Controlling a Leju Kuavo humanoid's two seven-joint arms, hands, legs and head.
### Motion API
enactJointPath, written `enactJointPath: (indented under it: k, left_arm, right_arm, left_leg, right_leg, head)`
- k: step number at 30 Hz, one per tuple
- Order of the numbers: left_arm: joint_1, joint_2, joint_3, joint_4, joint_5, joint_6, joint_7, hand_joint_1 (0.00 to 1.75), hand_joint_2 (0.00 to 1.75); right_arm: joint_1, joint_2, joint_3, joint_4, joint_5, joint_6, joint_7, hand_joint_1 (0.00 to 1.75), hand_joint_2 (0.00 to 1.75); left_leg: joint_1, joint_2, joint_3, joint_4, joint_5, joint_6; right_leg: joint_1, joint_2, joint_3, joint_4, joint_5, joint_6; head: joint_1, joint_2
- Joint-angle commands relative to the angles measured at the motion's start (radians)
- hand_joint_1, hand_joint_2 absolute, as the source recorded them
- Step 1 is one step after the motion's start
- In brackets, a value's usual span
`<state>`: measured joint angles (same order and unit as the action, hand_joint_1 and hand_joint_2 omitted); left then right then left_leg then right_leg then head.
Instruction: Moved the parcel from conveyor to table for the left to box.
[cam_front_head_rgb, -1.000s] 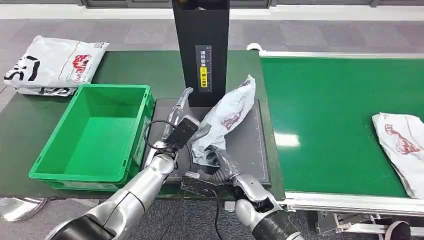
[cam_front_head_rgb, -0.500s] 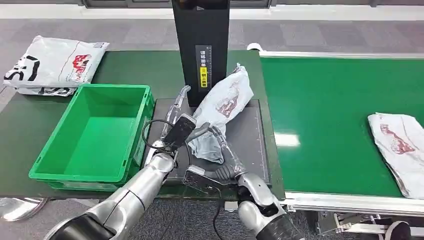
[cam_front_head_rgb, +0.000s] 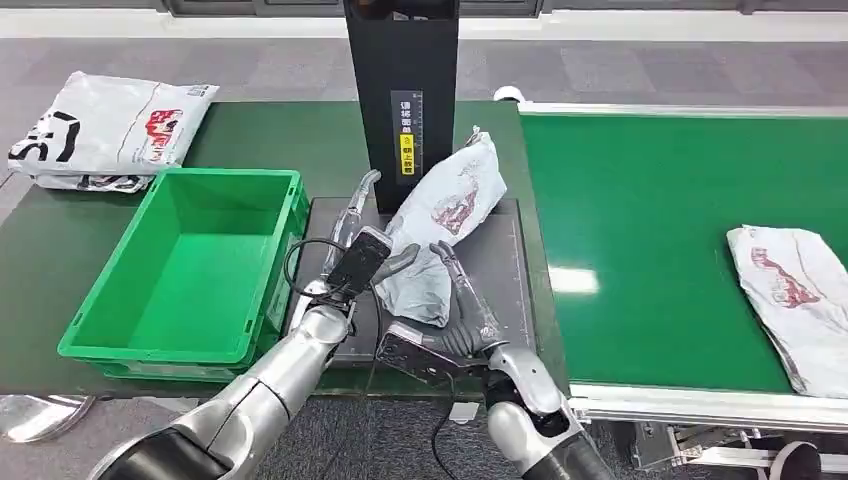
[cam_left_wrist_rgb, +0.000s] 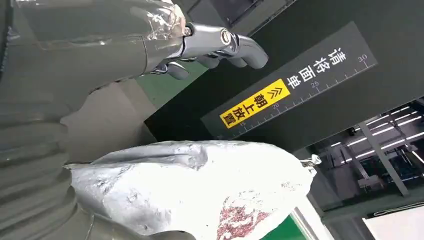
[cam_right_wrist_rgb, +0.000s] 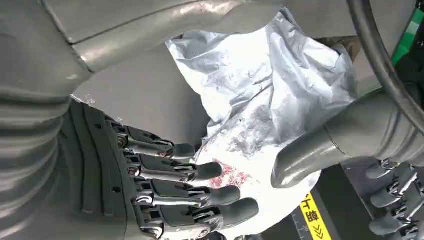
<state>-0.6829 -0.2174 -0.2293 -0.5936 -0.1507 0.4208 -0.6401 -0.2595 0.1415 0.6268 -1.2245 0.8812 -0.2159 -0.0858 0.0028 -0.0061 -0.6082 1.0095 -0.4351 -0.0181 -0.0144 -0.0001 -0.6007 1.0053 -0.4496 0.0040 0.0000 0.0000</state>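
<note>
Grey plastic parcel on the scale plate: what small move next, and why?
Probably draw the right hand clear. Its fingers look spread, off the grey plastic parcel, which leans on the black post; the left hand sits beside it, ready to grip.

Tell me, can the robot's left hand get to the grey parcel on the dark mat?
Probably yes. The left hand is already right beside the parcel on the dark mat, fingers apart, with nothing between them. The right hand sits open at the parcel's near end, so it might crowd things a little.
</note>
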Motion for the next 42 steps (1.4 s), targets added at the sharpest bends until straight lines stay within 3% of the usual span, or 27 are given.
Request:
enactJointPath:
  k: [1,3,5,7,12,13,14,15,17,24,25,26,27,36,42]
  left_arm:
    - [-0.046,-0.008,0.075,0.040,0.019,0.007,-0.014,0.00,1.75]
    - [-0.050,-0.013,0.086,0.038,0.046,0.009,-0.030,0.00,1.75]
    - [-0.047,-0.014,0.107,0.026,0.095,0.027,-0.058,0.00,1.75]
    - [-0.021,0.003,0.093,-0.021,0.115,0.045,-0.058,0.00,1.75]
    - [0.030,0.025,0.079,-0.123,0.136,0.079,-0.058,0.00,1.75]
    - [-0.095,0.125,-0.053,0.000,0.007,-0.039,0.068,0.00,1.75]
    - [-0.102,0.067,-0.430,0.243,-0.370,-0.040,0.445,0.00,1.75]
    - [-0.104,0.039,-0.510,0.307,-0.568,-0.042,0.595,0.00,1.75]
    - [-0.100,0.025,-0.543,0.347,-0.616,-0.112,0.628,0.00,1.75]
    - [-0.096,0.061,-0.536,0.330,-0.659,-0.233,0.641,0.00,1.75]
    - [-0.096,0.063,-0.534,0.335,-0.662,-0.256,0.641,1.17,1.75]
    - [-0.094,0.065,-0.531,0.335,-0.669,-0.285,0.644,1.62,1.75]
    - [-0.092,0.066,-0.531,0.335,-0.673,-0.291,0.646,1.75,1.75]
    - [-0.076,0.065,-0.493,0.325,-0.706,-0.289,0.658,1.75,1.75]
    - [-0.063,0.051,-0.359,0.290,-0.731,-0.136,0.639,1.75,1.75]
  right_arm:
    - [-0.006,-0.012,-0.065,-0.002,-0.028,-0.035,-0.037,0.00,1.75]
    - [0.005,-0.001,-0.133,-0.033,-0.103,-0.071,-0.099,0.00,1.75]
    - [0.035,-0.023,-0.192,-0.034,-0.266,-0.137,-0.235,0.00,1.75]
    - [0.045,-0.033,-0.221,-0.015,-0.394,-0.110,-0.327,0.00,1.75]
    - [0.020,-0.033,-0.250,0.034,-0.527,-0.050,-0.373,0.00,1.75]
    - [-0.004,0.015,-0.326,0.047,-0.681,0.084,-0.480,0.00,1.75]
    - [-0.070,0.015,-0.341,0.107,-0.780,0.100,-0.480,0.00,1.75]
    - [-0.104,0.021,-0.347,0.133,-0.781,0.106,-0.472,0.00,1.75]
    - [-0.126,0.023,-0.346,0.170,-0.781,0.118,-0.462,0.00,1.75]
    - [-0.100,0.023,-0.325,0.192,-0.776,0.127,-0.477,0.00,1.75]
    - [-0.106,0.023,-0.323,0.193,-0.777,0.130,-0.478,0.00,1.75]
    - [-0.117,0.022,-0.318,0.203,-0.780,0.142,-0.479,0.00,1.75]
    - [-0.120,0.022,-0.317,0.204,-0.783,0.147,-0.479,0.00,1.75]
    - [-0.113,0.023,-0.302,0.177,-0.783,0.161,-0.473,0.00,1.75]
    - [-0.065,0.019,-0.312,0.101,-0.772,0.160,-0.444,0.00,1.75]
  left_leg:
    - [0.000,0.000,0.002,-0.001,0.000,0.000]
    - [0.001,0.000,0.002,-0.001,0.000,0.000]
    - [0.001,-0.001,0.001,0.000,0.000,0.000]
    - [0.001,-0.002,0.002,-0.001,0.000,0.001]
    - [0.000,0.001,0.001,-0.001,0.000,0.000]
    - [0.000,0.002,0.002,-0.001,0.000,0.000]
    - [0.000,0.002,0.004,-0.003,0.000,0.000]
    - [0.001,-0.001,0.000,0.000,0.000,0.000]
    - [-0.001,-0.005,0.003,-0.001,0.001,0.001]
    - [0.000,0.003,0.006,-0.002,0.000,0.000]
    - [0.000,0.003,0.006,-0.002,0.000,0.000]
    - [0.000,0.005,0.008,-0.003,0.000,0.000]
    - [0.000,0.004,0.006,-0.002,-0.001,0.000]
    - [0.000,0.004,0.008,-0.003,0.000,0.000]
    - [0.000,0.003,0.012,-0.003,0.000,0.000]
  right_leg:
    - [0.001,-0.001,0.003,-0.002,0.000,0.000]
    - [0.001,-0.001,0.003,-0.002,0.000,0.000]
    - [0.001,-0.002,0.002,-0.001,0.000,0.000]
    - [0.001,-0.003,0.004,-0.003,0.000,0.000]
    - [0.000,0.001,0.002,-0.002,0.001,0.000]
    - [0.000,0.001,0.002,-0.002,0.000,0.000]
    - [0.001,0.001,0.005,-0.003,0.001,0.000]
    - [0.001,-0.001,0.001,0.000,0.000,-0.001]
    - [-0.001,-0.005,0.004,-0.002,0.000,0.000]
    - [0.001,0.003,0.006,-0.003,0.001,-0.001]
    - [0.000,0.003,0.006,-0.002,0.001,0.000]
    - [0.000,0.004,0.007,-0.003,0.002,-0.001]
    - [0.000,0.004,0.006,-0.002,0.002,0.000]
    - [0.000,0.003,0.008,-0.002,0.001,-0.001]
    - [0.000,0.002,0.011,-0.002,0.001,-0.001]
  head:
    - [0.000,0.000]
    - [0.000,0.000]
    - [0.000,0.000]
    - [0.000,0.000]
    - [0.000,0.000]
    - [0.000,0.000]
    - [0.000,0.000]
    - [0.000,0.000]
    - [0.000,0.000]
    - [0.000,0.000]
    - [0.000,0.000]
    - [0.000,0.000]
    - [0.000,0.000]
    - [0.000,0.000]
    - [0.000,0.000]
